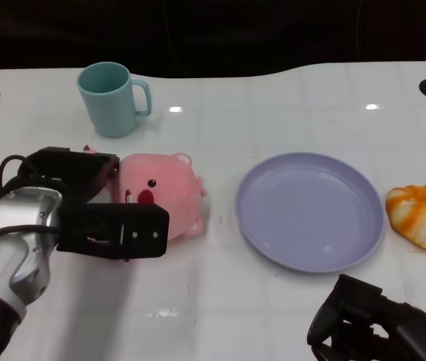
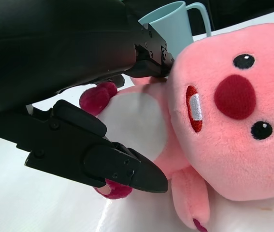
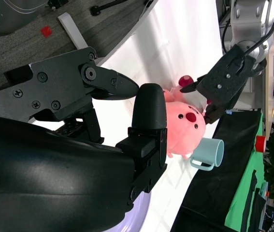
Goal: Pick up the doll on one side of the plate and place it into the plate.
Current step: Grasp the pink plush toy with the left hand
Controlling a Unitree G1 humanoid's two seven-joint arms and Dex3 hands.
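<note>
Pink doll (image 1: 160, 192) lying on the white table (image 1: 288, 98), just left of the lavender plate (image 1: 310, 210) and apart from its rim; face with red nose and two black eyes turned toward the camera in the left wrist view (image 2: 233, 96). Left hand (image 1: 104, 203) at the doll's left side, fingers (image 2: 103, 159) spread around its body, one above and one below, touching the plush; firm grasp or mere contact: cannot tell. Right hand (image 1: 378, 323) low at the near table edge, below the plate, fingers (image 3: 149, 108) curled inward and holding nothing. Teal mug (image 1: 111, 98) standing upright behind the doll, handle to the right. Orange-and-white striped toy (image 1: 423, 214) just beside the plate's right rim. Plate bare inside.
</note>
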